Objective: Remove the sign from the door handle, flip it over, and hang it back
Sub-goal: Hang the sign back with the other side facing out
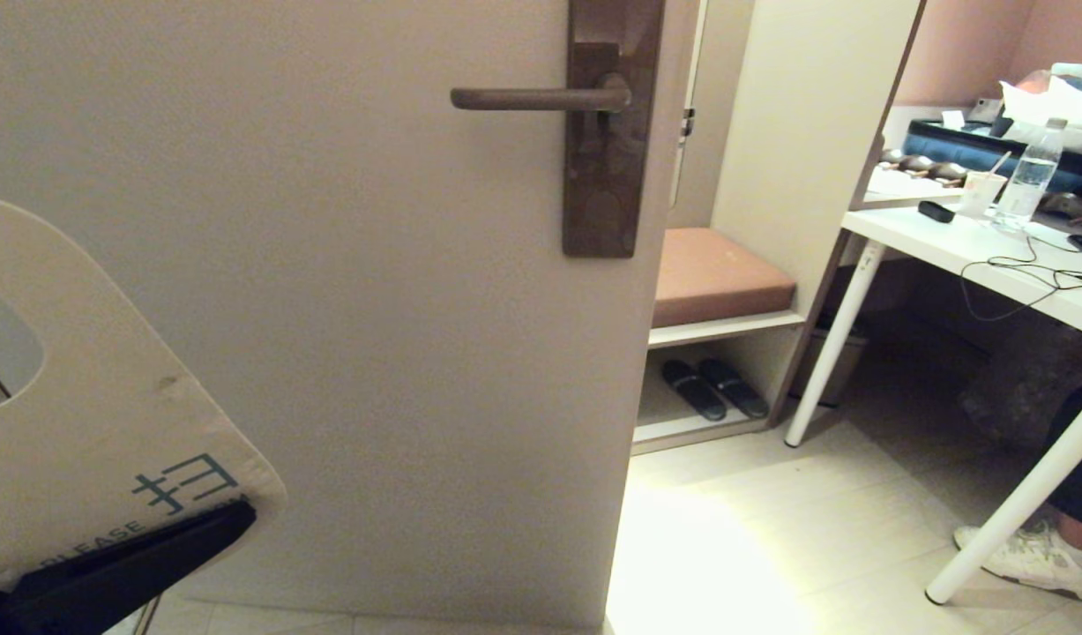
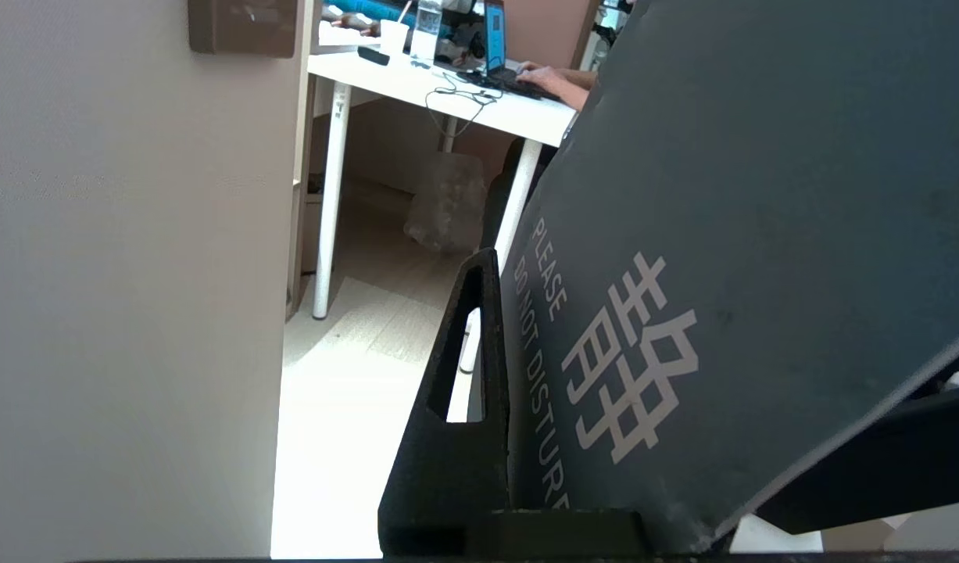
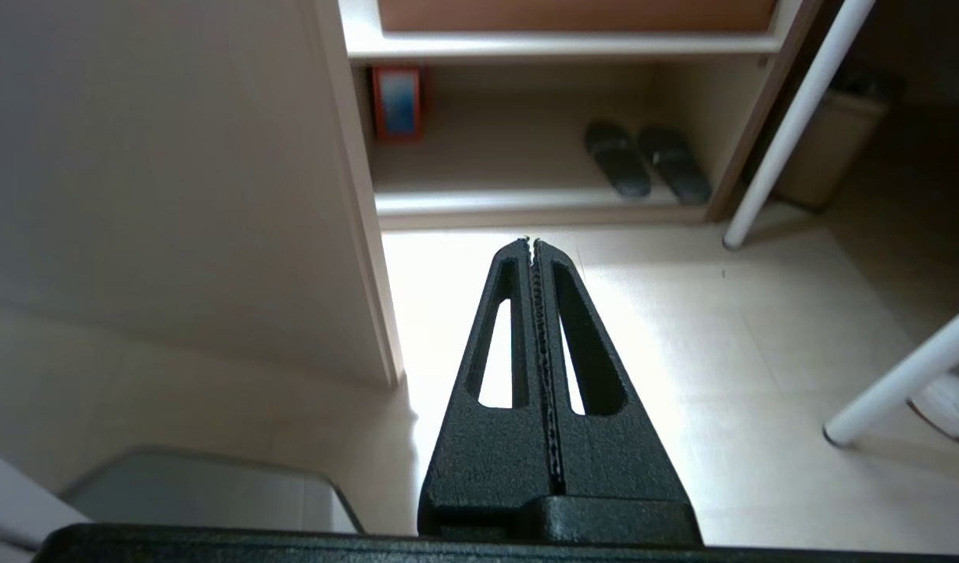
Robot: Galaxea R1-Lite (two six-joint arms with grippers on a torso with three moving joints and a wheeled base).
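The sign (image 1: 91, 423) is off the door handle and held at the lower left of the head view, its pale grey face with "PLEASE" toward that camera and its hole at the left edge. The left wrist view shows its slate-blue "DO NOT DISTURB" face (image 2: 721, 234). My left gripper (image 1: 126, 564) is shut on the sign's lower end, and one black finger (image 2: 463, 391) lies flat against the card. The door handle (image 1: 541, 98) is bare, a brown lever on a dark backplate (image 1: 607, 159). My right gripper (image 3: 532, 244) is shut and empty, well above the floor, out of the head view.
The pale door (image 1: 329, 265) fills the left and middle. Past its right edge are a bench with a brown cushion (image 1: 717, 273), black slippers (image 1: 712, 388) under it, and a white desk (image 1: 973, 247) with a bottle, a cup and cables. A seated person's shoe (image 1: 1026, 551) is at the lower right.
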